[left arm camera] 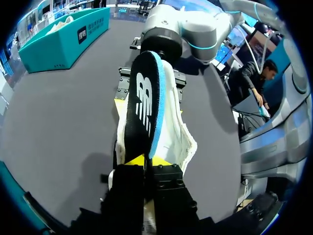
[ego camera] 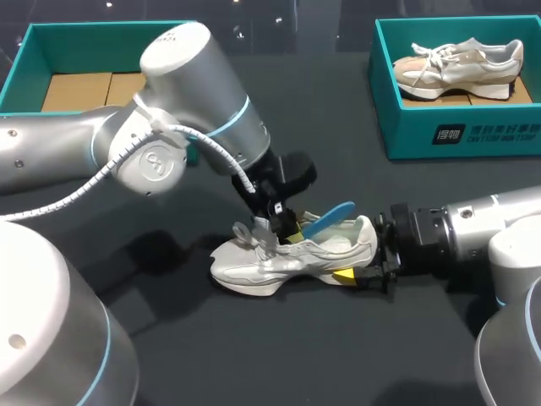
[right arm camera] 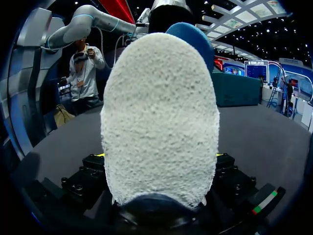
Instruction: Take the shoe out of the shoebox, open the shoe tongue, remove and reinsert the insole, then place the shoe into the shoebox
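Pinching one end of the insole (left arm camera: 144, 98), our left gripper (left arm camera: 145, 162) has both fingers closed on it. The insole stands on edge ahead of the fingers, slanting over the opening of the shoe (ego camera: 292, 254). The shoe sits on its sole just under this gripper. Our right gripper (right arm camera: 159, 155) clamps the heel from two sides, just past the insole's far end.

Outward from both grippers, bare table (ego camera: 169, 355) surrounds the shoe, widest on the near side. The left shoebox (ego camera: 25, 59) and the right shoebox (ego camera: 456, 139) stand well apart from the grippers at the far edge. The right one holds a second shoe (ego camera: 456, 68).

Only the left wrist view shows the insole's black face and blue rim. From overhead we see just a blue strip. The right wrist view is filled by the fleecy heel, which hides the table ahead. All three views show a yellow tip beside the heel.
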{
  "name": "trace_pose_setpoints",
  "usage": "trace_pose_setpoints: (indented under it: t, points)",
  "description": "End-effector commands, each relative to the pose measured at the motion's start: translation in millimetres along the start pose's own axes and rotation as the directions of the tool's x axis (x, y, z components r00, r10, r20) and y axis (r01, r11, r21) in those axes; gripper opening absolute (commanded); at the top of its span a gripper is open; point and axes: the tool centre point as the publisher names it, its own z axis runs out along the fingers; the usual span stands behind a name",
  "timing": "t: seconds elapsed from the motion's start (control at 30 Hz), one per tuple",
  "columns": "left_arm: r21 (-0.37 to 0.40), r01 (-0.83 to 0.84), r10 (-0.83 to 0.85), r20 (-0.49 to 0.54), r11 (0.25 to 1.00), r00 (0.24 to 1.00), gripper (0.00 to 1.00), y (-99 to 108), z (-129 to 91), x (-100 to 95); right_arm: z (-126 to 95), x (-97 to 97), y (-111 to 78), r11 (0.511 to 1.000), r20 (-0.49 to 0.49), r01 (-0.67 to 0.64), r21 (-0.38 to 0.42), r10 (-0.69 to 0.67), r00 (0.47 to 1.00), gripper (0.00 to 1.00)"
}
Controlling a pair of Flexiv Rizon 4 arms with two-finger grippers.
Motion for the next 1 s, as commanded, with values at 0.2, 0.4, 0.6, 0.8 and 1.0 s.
trace_pose_setpoints:
  t: [0.2,0.4,0.6,0.8,1.0]
  points:
    - [0.047,0.001,-0.003,0.034,0.999,0.999,0.00,-27.6,2.9,4.2,-0.1,1.4,0.7,1.000,0.000,0.000,0.004,0.000,1.000,0.00]
    - [0.075,0.009,-0.014,0.070,0.997,0.997,0.00,-40.7,4.0,3.4,-0.1,1.4,0.7,1.000,0.000,0.000,0.004,0.000,1.000,0.00]
    - [0.109,0.000,-0.012,0.106,0.994,0.994,0.23,-41.9,-1.4,7.3,-0.1,1.4,0.7,1.000,0.000,0.000,0.004,0.000,1.000,0.00]
    - [0.152,-0.016,-0.006,0.146,0.988,0.989,0.39,-46.6,-5.8,10.0,-0.1,1.4,0.7,1.000,0.000,0.000,0.004,0.000,1.000,0.00]
    - [0.181,-0.052,0.018,0.187,0.982,0.982,0.42,-51.1,-4.9,15.1,-0.1,1.4,0.7,1.000,0.000,0.000,0.004,0.000,1.000,0.00]
